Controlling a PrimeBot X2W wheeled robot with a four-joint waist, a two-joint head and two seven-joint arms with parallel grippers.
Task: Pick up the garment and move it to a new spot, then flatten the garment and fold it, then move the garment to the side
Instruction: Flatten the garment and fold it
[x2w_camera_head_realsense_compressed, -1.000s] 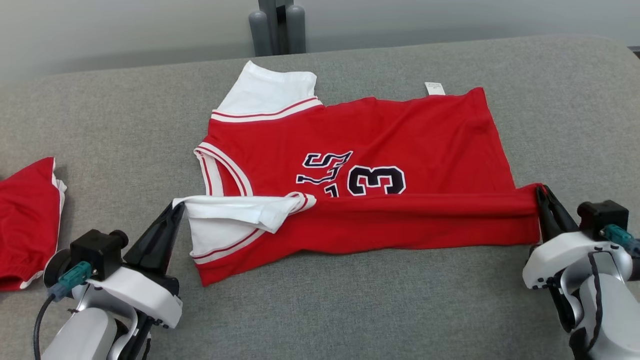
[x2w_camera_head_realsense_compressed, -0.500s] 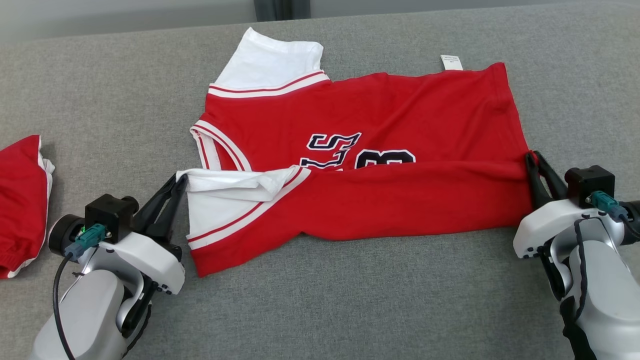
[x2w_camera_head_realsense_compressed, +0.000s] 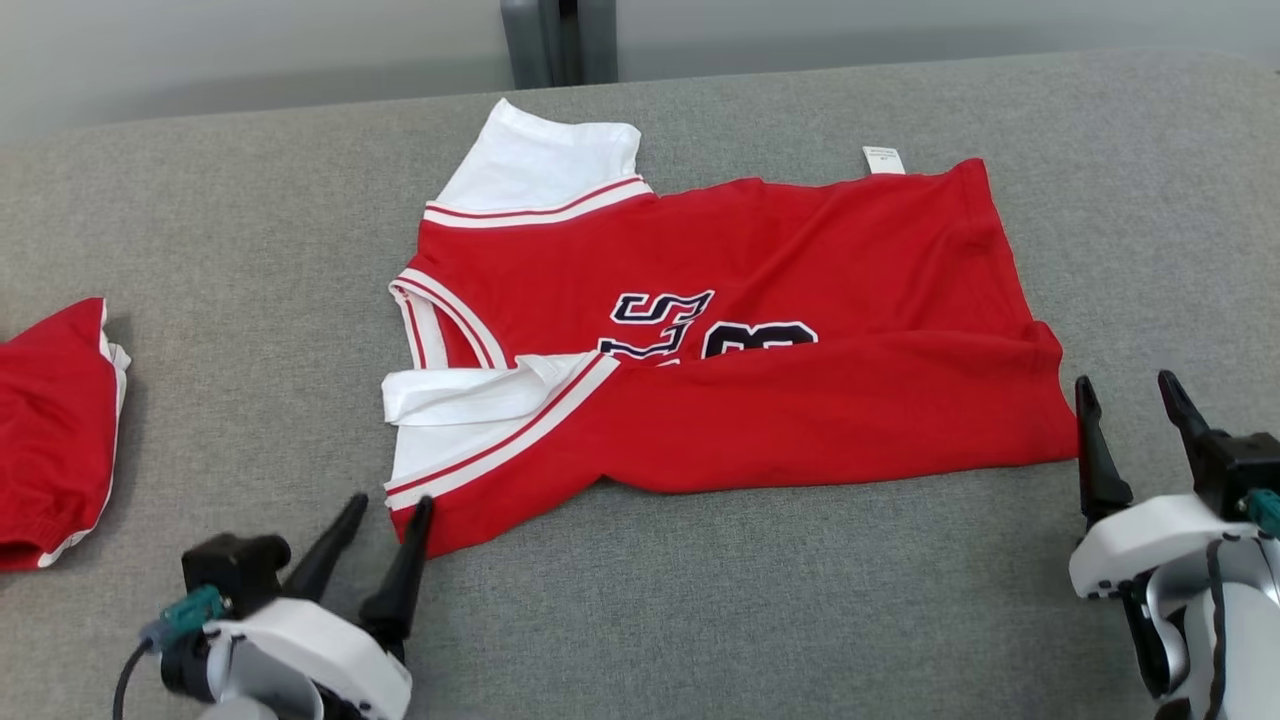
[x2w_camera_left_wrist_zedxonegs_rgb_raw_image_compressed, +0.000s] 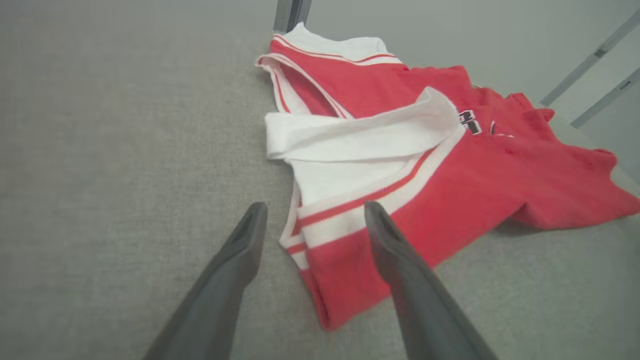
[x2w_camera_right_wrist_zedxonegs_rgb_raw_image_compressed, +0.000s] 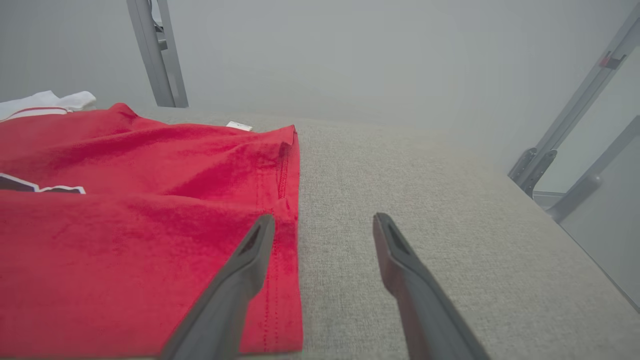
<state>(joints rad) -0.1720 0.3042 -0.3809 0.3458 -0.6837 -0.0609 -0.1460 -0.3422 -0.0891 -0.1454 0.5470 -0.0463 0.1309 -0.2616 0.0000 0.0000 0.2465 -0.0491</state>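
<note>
Both pairs of jaws apart, empty — our left gripper (x2w_camera_head_realsense_compressed: 390, 503) and right gripper (x2w_camera_head_realsense_compressed: 1125, 383) flank the red-and-white fabric jersey (x2w_camera_head_realsense_compressed: 760, 420); first fold seems laid, we regrip next.

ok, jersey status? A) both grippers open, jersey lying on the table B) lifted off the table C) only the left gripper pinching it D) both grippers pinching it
A: the left gripper and right gripper both stand open, pinching nothing; the jersey lies on the table.
</note>
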